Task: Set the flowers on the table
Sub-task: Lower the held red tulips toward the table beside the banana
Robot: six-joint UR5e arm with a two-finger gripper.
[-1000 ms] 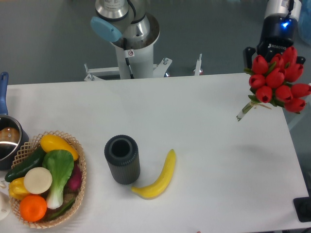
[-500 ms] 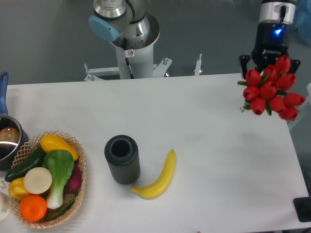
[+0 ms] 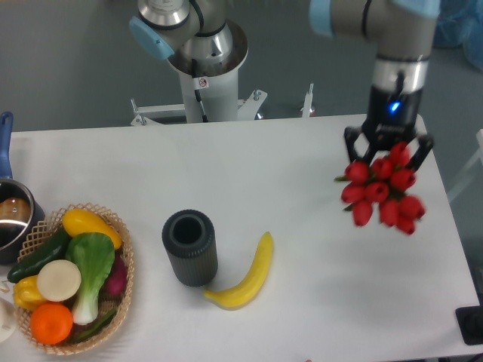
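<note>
A UR5e arm's gripper (image 3: 388, 150) hangs over the right side of the white table (image 3: 302, 226), its two dark fingers (image 3: 353, 143) closed around a bunch of red tulips, the flowers (image 3: 382, 194). The buds point down and toward the camera, slightly blurred, and cover whatever stems lie behind them, so the exact grip point is hidden. The bunch appears to be held above the tabletop, though its height over the surface cannot be judged from this overhead view. A blue light glows on the gripper's body just above the fingers.

Well to the left of the flowers, near the middle of the table, a dark ribbed cylindrical cup (image 3: 190, 246) stands upright with its open mouth facing up. A yellow banana (image 3: 247, 274) lies just beside it on the right, curving away toward the table's centre. At the left edge a woven basket (image 3: 124, 279) holds mixed produce, among it an orange, a green leafy vegetable, a cucumber and yellow peppers. A metal pot with a blue handle (image 3: 7, 211) sits partly out of view behind the basket. The robot's base (image 3: 205, 72) rises beyond the table's far edge.
</note>
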